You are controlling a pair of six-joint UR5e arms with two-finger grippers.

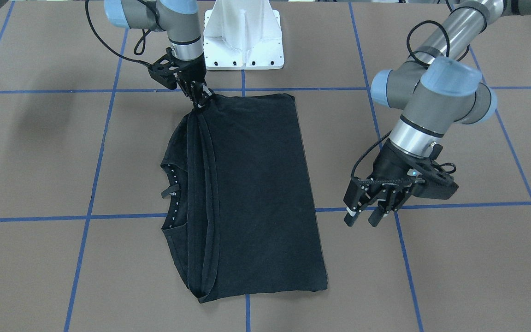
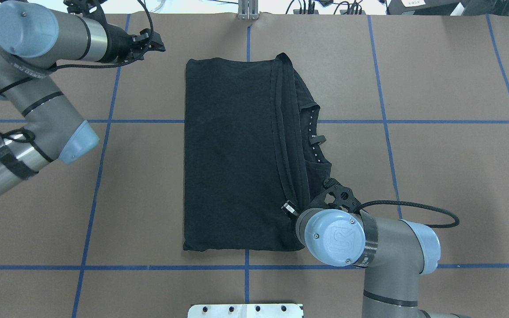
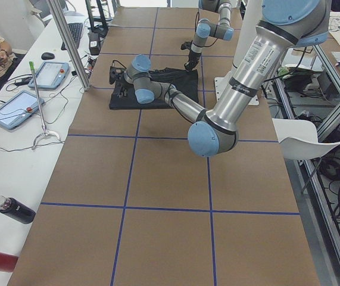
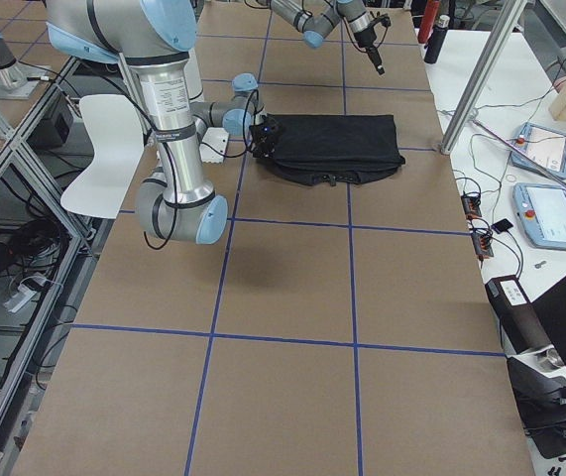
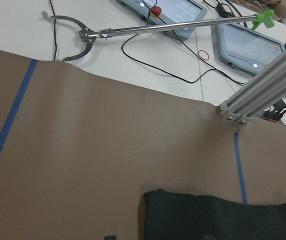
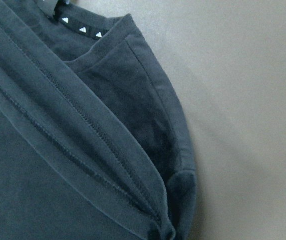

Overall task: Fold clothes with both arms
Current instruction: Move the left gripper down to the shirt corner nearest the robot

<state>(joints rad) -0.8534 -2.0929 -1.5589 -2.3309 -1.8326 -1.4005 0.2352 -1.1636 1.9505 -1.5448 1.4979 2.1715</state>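
surrounding the t-shirt (image 1: 261,184): white pedestal (image 1: 243,41), aluminium post (image 5: 263,87), grabber tool (image 5: 153,29), tablets (image 5: 248,47).

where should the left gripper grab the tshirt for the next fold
Probably the T-shirt by its free near corner, at the other end of the edge on the robot's side: the layers meet in a point there, and the right gripper pinches the matching near corner.

pedestal (image 1: 244,41) white | reacher-grabber (image 5: 148,27) on side bench (image 5: 12,25) | bottle (image 3: 15,210), seemingly dark
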